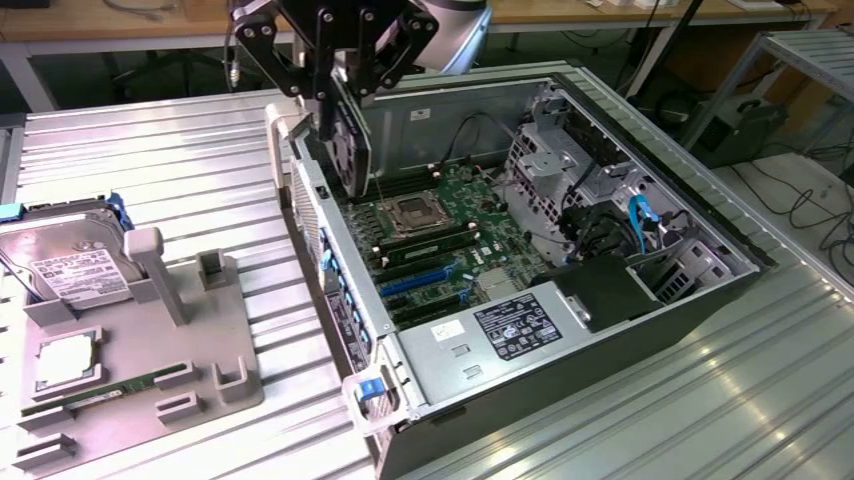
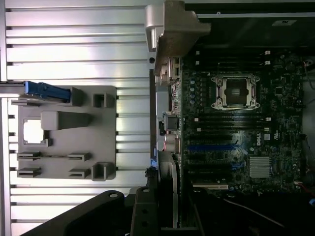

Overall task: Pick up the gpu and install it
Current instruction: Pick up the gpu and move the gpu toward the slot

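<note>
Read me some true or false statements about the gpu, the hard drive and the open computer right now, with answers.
1. The hand holds the gpu over the open computer case. True.
2. The gpu is already plugged in. False: it hangs upright in the hand above the motherboard; the blue slots are empty.
3. The hard drive rests on the gray holder outside the case. True.
4. A cooler covers the processor socket. False: the socket lies uncovered.
</note>
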Motion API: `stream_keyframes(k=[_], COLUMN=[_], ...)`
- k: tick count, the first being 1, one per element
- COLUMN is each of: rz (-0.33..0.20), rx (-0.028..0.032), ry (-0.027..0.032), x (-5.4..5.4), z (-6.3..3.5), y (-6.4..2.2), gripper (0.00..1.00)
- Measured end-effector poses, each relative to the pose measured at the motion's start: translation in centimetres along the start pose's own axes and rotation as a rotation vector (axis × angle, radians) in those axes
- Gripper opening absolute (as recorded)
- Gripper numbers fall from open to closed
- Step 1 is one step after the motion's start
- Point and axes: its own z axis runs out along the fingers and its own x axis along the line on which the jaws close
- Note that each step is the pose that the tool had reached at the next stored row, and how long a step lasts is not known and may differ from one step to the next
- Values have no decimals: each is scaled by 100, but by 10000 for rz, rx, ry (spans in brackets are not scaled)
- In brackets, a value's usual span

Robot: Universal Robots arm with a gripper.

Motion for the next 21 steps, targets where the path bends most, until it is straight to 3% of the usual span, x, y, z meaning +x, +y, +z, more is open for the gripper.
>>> stream_keyframes(k=[21], rz=[0], rx=[-1], ry=[0], x=[-155], z=[3], y=[1], gripper=[28])
